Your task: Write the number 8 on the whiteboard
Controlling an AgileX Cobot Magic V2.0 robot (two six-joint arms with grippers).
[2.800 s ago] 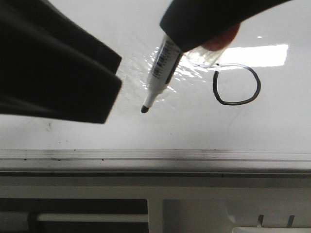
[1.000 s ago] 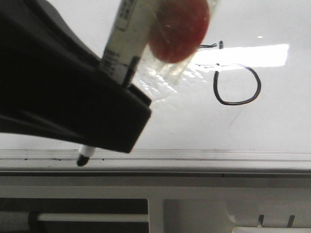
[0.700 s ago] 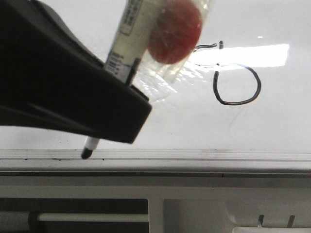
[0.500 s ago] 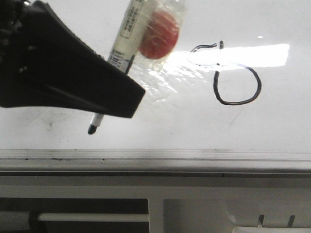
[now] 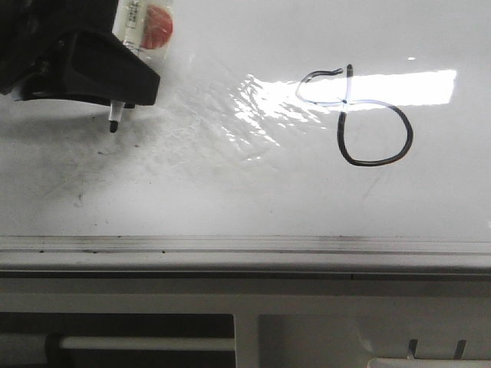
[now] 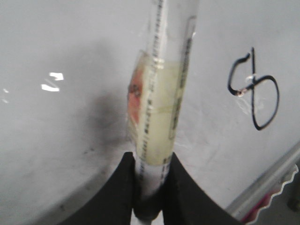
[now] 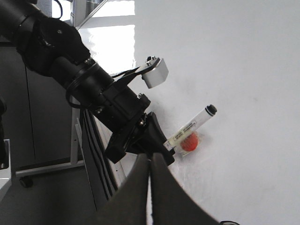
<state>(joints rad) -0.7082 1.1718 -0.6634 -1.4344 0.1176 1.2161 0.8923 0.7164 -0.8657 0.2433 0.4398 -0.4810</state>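
The whiteboard [image 5: 230,192] fills the front view, with a wrinkled glare patch in its middle. The number 8 [image 5: 347,102] is a thin black tilted figure at the right, a small upper loop over a larger lower loop; it also shows in the left wrist view [image 6: 251,84]. My left gripper [image 5: 119,92] is at the far left, shut on a marker [image 6: 159,117] with a red disc [image 5: 159,23] taped to it. The marker tip [image 5: 113,126] points at the board, well left of the 8; I cannot tell if it touches. My right gripper [image 7: 150,164] is shut and empty.
A grey metal edge rail [image 5: 245,245] runs along the board's near edge, with a white frame [image 5: 245,307] below it. Faint grey smudges [image 5: 80,195] mark the board's left part. In the right wrist view, the left arm [image 7: 93,93] and a wheeled stand [image 7: 47,166] show.
My left gripper has carried the marker from low near the edge rail up and away to the far left. The 8's small upper loop, hidden before, is now uncovered.
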